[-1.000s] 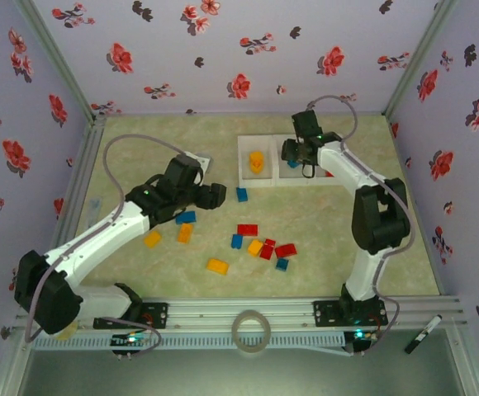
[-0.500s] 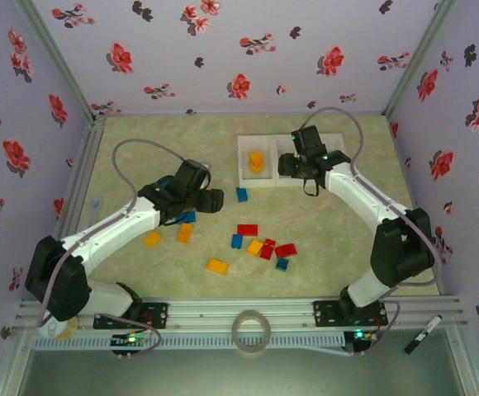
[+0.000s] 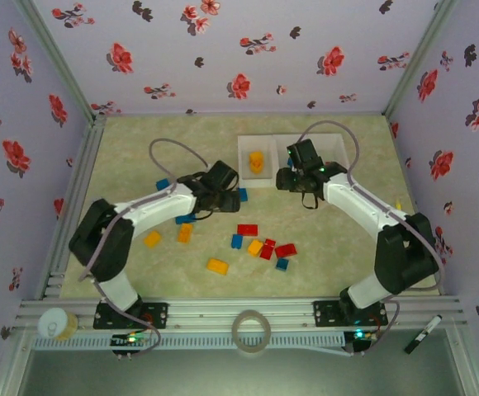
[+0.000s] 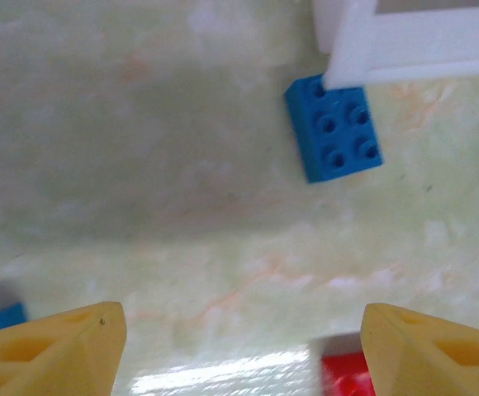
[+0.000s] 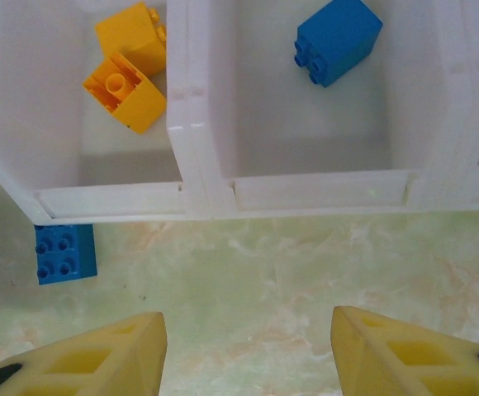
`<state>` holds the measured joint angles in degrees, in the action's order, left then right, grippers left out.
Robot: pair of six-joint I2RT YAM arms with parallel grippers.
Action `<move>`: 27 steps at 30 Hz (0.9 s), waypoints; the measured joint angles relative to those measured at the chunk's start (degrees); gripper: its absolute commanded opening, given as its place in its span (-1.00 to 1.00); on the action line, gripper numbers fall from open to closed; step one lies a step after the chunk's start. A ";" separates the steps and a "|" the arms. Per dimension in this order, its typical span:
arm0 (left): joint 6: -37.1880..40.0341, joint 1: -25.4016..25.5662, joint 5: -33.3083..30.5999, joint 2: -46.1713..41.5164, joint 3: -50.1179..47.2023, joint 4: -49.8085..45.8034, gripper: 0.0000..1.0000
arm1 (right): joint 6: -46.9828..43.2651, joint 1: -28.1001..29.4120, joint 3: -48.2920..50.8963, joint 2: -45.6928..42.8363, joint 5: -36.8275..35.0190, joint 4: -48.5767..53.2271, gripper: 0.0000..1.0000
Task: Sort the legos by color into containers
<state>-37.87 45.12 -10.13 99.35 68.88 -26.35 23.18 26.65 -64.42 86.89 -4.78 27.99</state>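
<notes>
Beside the near left corner of the white tray [image 5: 192, 124], a loose blue brick [image 4: 334, 128] lies flat on the table [image 3: 140, 140]. Near it hovers the left gripper [image 4: 239, 346], jaws wide and empty. The right gripper [image 5: 244, 355] hangs before the tray, likewise spread, holding nothing. Two yellow bricks [image 5: 128, 74] sit in the tray's left compartment and a blue cube [image 5: 337, 40] in the middle one. Other legos [image 3: 260, 246] lie scattered on the table.

White tray [image 5: 198, 198] there, two orange-yellow bricks [image 5: 128, 78] in one compartment and a blue brick [image 5: 339, 40] in the next. A second blue brick [image 4: 334, 126] and red bricks [image 3: 247, 229] lie on the pale green marbled table [image 3: 124, 132]. The lavender walls [image 3: 239, 49] carry red and dark flowers.
</notes>
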 measured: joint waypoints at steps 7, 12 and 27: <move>-5.42 3.23 -3.52 10.86 9.88 0.81 0.52 | 0.63 0.04 1.97 -4.07 -0.68 -0.04 0.14; -7.48 3.37 -5.33 15.28 12.31 0.81 0.46 | 0.61 0.02 3.63 -7.13 -1.75 0.22 0.15; -8.37 3.37 -10.58 20.68 14.71 2.69 0.18 | 0.61 0.04 5.53 -11.15 -2.99 1.11 0.16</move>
<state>-46.24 48.49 -20.71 120.03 83.59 -23.66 23.79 26.70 -58.89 75.75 -7.77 29.10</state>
